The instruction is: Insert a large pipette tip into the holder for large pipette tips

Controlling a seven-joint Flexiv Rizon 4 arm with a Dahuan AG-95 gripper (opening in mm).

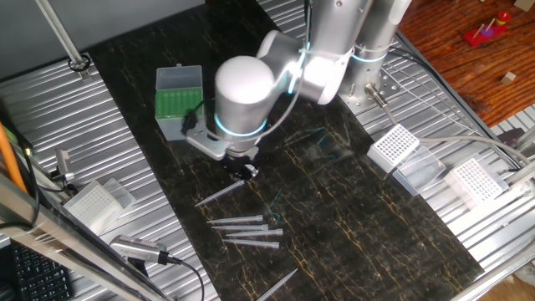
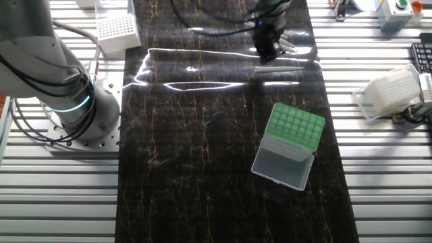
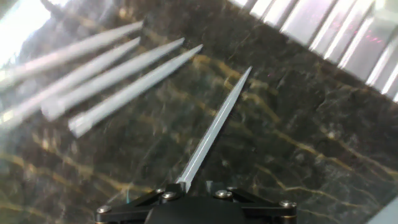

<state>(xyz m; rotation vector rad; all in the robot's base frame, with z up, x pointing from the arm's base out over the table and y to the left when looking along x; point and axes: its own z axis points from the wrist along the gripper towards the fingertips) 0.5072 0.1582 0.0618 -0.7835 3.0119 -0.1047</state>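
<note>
Stretching across the middle of the table [image 1: 351, 226] is a dark marbled mat, flanked by ribbed metal. On the mat, well apart from the arm's working end, sits the holder for large pipette tips [image 2: 288, 144], its green perforated rack exposed and its pale lid folded open beside it. White perforated racks [image 1: 393, 146] with clear lids stand off the mat on the metal ribs. The hand [image 1: 241, 170] hangs low over the mat, and it appears to be just above the wide end of the large pipette tip [image 3: 214, 130], though the fingertips themselves are hidden in the hand view. That tip slants away from the hand to a fine point on the mat. Four spare tips [image 3: 102, 71] lie side by side on the mat just beside it.
</note>
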